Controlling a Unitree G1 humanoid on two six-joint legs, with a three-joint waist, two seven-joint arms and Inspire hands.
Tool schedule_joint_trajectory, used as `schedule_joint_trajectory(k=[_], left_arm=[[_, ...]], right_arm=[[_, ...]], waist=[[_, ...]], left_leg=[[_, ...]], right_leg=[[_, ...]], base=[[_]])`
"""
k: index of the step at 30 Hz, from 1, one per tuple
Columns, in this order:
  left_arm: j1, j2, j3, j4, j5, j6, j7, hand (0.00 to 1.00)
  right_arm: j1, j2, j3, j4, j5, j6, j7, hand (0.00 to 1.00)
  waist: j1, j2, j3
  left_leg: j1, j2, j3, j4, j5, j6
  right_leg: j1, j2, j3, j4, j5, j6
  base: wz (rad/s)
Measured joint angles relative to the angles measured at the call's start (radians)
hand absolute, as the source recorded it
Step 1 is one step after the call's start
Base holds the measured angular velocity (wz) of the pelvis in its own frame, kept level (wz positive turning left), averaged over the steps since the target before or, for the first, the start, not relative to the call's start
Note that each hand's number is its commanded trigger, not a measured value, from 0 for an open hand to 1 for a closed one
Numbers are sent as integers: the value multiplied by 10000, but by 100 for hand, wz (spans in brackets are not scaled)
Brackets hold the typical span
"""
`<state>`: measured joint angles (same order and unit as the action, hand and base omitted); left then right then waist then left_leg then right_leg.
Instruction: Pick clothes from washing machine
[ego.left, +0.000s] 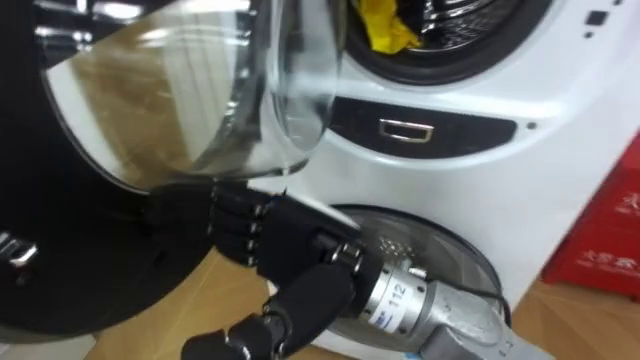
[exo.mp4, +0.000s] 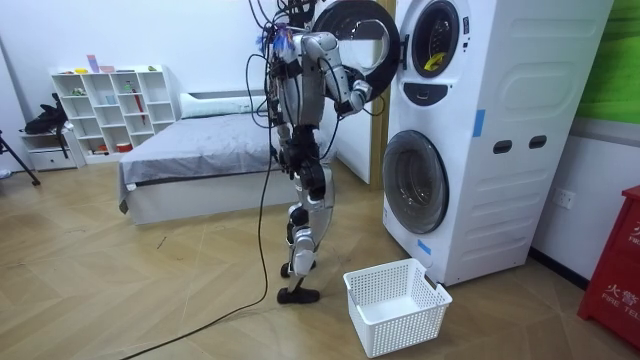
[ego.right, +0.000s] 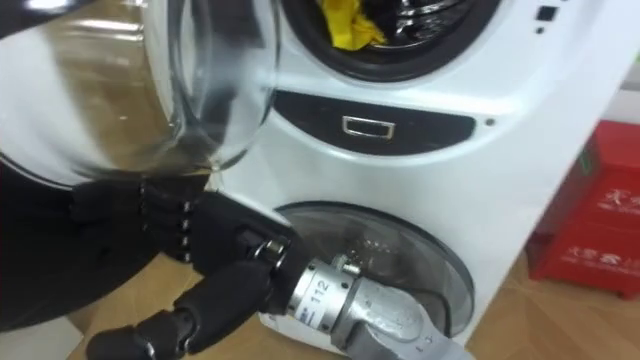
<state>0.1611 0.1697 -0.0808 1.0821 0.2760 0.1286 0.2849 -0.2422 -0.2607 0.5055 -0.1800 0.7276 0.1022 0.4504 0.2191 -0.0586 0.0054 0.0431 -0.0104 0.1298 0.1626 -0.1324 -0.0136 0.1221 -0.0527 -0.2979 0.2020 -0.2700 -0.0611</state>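
Up and to the right of my right hand, the yellow cloth sits in the top washer.
Left eye view: my fingers are straight and side by side, pressed on the dark rim of the open door; the cloth is higher, farther in, at the drum's mouth. Right eye view: same, and the cloth hangs downward. Room view: I stand at the stacked washers, arm up at the door, with the white basket on the floor near my feet. I think this hand must go up, right and in.
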Motion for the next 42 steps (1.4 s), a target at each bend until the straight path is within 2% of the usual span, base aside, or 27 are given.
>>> schedule_joint_trajectory(k=[7,11,18,20,26,28,30,33,38,42], left_arm=[[169,-28,4,-2,12,-59,112,0],[174,-28,2,-33,134,-54,149,0],[184,-45,94,-274,664,-30,176,0],[223,-52,283,-417,1021,-35,176,0],[459,-61,730,-416,1120,-46,175,0],[506,-64,789,-403,1120,-46,175,0],[526,-73,790,-404,1122,-49,175,0],[700,-127,902,-408,1341,-49,154,0],[728,-248,982,-428,1485,-51,84,0],[751,-246,987,-721,1487,-64,107,0]], right_arm=[[861,-111,-741,-697,-596,33,-28,0],[905,-112,-907,-752,-689,92,-47,0],[901,-36,-1351,-757,-1170,247,-147,0],[900,-29,-1585,-787,-1558,310,-249,0],[901,-61,-2238,-1068,-2577,316,-250,0],[901,-115,-2388,-1075,-2576,315,-255,0],[901,-150,-2731,-1082,-2573,313,-372,0],[956,-141,-3589,-1243,-2575,296,-585,0],[978,-95,-4464,-1640,-2512,191,-1022,0],[982,-112,-4631,-1942,-2447,190,-1479,0]], waist=[[-348,5,-21],[-459,11,-19],[-357,32,-39],[-369,20,-104],[-537,54,-79],[-641,31,-91],[-727,44,-69],[-967,24,-57],[-1385,-33,-61],[-1605,-53,-72]], left_leg=[[33,5,2,1,-44,22],[34,17,0,0,-77,72],[31,25,47,3,-158,117],[29,20,55,4,-159,120],[205,1,54,15,-165,130],[218,-4,41,15,-164,130],[225,-4,46,15,-164,130],[310,-10,50,14,-164,130],[359,-16,52,13,-165,129],[370,-9,81,13,-165,129]], right_leg=[[15,10,18,12,25,24],[-3,34,36,24,50,25],[-106,110,281,-44,162,45],[-79,148,359,-179,246,56],[58,134,486,-182,261,76],[72,129,479,-187,261,76],[74,130,487,-192,261,76],[214,136,514,-330,275,83],[272,134,558,-358,275,82],[227,150,751,-331,282,71]], base=[[0],[0],[-8],[-7],[-6],[-2],[0],[-3],[-2],[-15]])
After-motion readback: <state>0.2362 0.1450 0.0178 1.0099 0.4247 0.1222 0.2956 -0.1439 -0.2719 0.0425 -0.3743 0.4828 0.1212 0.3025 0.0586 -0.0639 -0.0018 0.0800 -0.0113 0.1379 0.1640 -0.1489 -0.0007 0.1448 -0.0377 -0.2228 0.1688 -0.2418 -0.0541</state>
